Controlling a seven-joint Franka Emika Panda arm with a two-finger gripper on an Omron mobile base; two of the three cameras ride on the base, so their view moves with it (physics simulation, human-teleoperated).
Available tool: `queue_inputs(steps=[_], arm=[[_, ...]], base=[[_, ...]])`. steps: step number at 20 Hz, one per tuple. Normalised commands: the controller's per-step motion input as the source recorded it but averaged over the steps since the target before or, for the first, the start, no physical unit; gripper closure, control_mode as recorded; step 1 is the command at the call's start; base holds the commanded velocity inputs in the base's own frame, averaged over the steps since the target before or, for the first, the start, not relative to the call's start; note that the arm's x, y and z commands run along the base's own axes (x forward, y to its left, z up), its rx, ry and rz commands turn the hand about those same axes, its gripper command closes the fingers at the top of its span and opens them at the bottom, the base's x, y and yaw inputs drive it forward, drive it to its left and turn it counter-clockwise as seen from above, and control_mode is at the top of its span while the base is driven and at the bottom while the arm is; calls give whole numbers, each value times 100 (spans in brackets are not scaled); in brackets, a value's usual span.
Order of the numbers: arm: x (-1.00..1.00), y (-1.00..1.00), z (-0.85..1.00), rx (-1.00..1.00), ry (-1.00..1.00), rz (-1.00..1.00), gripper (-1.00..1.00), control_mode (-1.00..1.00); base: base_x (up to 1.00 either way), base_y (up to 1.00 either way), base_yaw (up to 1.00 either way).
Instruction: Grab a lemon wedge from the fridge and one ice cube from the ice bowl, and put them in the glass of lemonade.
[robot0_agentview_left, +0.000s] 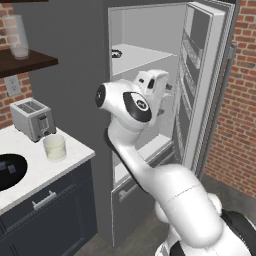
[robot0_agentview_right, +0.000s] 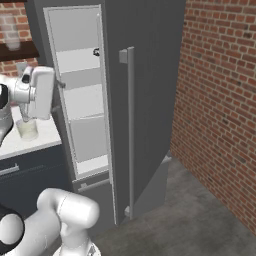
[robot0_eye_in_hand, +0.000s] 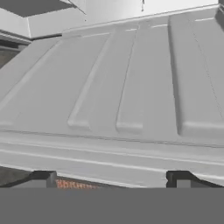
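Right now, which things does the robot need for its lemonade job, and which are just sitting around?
Needed: fridge, open; glass of lemonade; ice bowl on the counter; gripper, open and empty.

Just sitting around: toaster, tall glass on the shelf.

A rendered home kitchen: a tall dark grey fridge (robot0_agentview_left: 70, 65) stands with its door open on white glass shelves, beside a white marble-topped table (robot0_agentview_left: 45, 165) over dark drawer cabinets. On it sit a silver two-slot toaster (robot0_agentview_left: 32, 119) and a short clear tumbler of pale lemonade (robot0_agentview_left: 54, 147). Red brick walls (robot0_agentview_right: 220, 100) surround
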Motion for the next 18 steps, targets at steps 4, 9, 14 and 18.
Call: queue_inputs(steps=[4,9,14,18], arm=[[57,-4,-15,-25,36,-9,-100,-100],[37,-9,-26,-17,28,-13,-100,-100],[21,-38,-29,-14,20,-19,-100,-100],[0,-80,-10,-6,10,-25,-100,-100]], base=[[0,0,0],[0,0,0],[0,0,0],[0,0,0]])
